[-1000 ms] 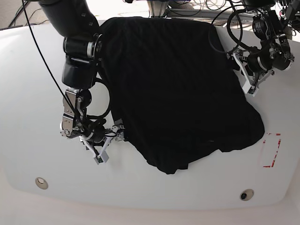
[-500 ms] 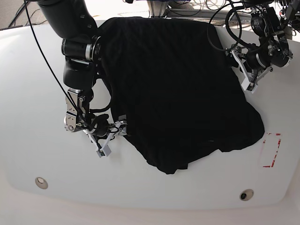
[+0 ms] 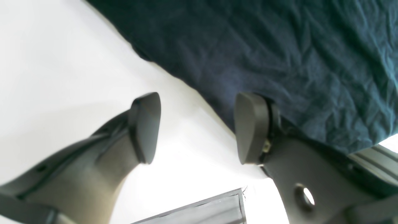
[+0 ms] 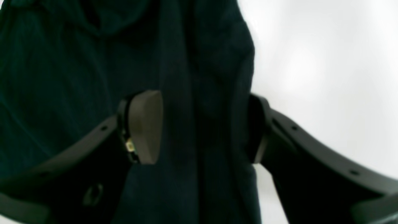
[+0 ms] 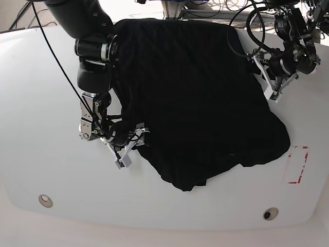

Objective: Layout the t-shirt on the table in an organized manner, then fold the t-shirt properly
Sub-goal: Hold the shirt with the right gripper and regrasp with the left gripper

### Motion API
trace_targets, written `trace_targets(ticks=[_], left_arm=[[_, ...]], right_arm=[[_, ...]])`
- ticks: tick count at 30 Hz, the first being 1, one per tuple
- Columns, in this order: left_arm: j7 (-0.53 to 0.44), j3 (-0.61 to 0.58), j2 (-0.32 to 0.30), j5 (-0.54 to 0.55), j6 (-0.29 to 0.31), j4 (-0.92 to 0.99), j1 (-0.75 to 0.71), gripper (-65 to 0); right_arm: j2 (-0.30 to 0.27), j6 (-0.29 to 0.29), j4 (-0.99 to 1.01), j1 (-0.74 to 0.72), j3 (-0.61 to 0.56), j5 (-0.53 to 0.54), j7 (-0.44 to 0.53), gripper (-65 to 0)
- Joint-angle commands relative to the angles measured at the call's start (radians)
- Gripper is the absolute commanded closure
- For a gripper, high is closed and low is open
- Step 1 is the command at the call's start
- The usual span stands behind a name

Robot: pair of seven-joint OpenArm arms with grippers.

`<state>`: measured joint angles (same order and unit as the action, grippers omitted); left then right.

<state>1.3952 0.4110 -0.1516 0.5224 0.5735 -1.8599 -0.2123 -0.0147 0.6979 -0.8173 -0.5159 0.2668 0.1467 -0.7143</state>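
We see t-shirt [image 5: 200,98] spread over surface [image 5: 31,98], centre toward 1 o'clock. Right pincer [image 5: 132,145] wide, straddling shirt's 9 o'clock edge. Left pincer [image 5: 267,77] wide, one finger over shirt's 2 o'clock edge.

Right gripper [image 4: 202,127] jaws spread apart, straddling a vertical fold of the shirt [image 4: 62,71]. Left pad [image 4: 144,126] pale, sits over dark fabric; right finger [image 4: 295,149] dark, at the shirt's edge, partly behind the cloth. Fabric bunched and creased, fills left and centre. White table [image 4: 326,56] shows at right, blurred. Whether pads touch cloth is unclear.
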Motion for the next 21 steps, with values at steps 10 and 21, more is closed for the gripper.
trace_targets(ticks=[10, 21], left_arm=[[-0.044, -0.017, 0.036, 0.005, -0.002, -0.013, 0.011, -35.3], [-0.113, -0.083, 0.043, 0.008, -0.093, 0.016, 0.004, -35.7]], right_arm=[[0.002, 0.000, -0.007, -0.002, -0.002, -0.006, -0.029, -36.5], [0.002, 0.000, -0.007, -0.002, -0.004, -0.006, -0.034, -36.5]])
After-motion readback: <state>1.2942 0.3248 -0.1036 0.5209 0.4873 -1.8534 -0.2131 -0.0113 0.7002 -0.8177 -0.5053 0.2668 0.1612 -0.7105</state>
